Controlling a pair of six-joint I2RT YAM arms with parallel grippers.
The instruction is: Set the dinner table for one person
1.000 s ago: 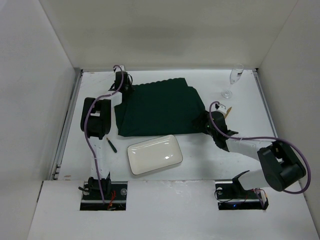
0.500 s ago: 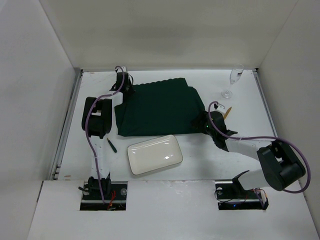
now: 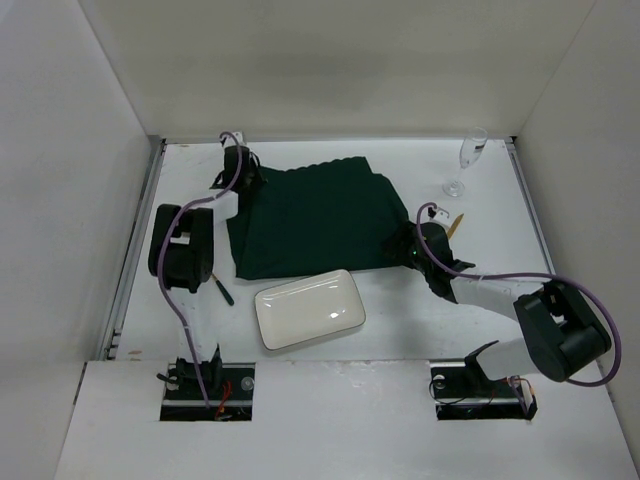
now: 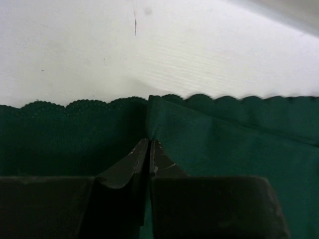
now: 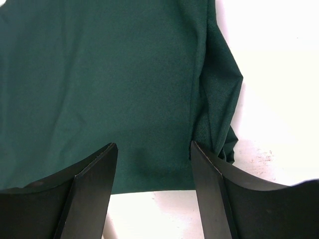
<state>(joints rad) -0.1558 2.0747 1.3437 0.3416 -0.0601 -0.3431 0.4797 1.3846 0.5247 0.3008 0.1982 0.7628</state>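
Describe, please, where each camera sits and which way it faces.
Top external: above and behind the left arm and right arm, looking down on the dinner table; both show.
Left wrist: on its arm, facing the scalloped placemat; left end effector shut on it.
Right wrist: over the placemat's near right corner; right end effector open.
Shared: all see the placemat.

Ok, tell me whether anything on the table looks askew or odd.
The green placemat lies crooked and rumpled: its right near corner is folded over beside the open right gripper, and the left gripper pinches a ridge at its scalloped far edge.
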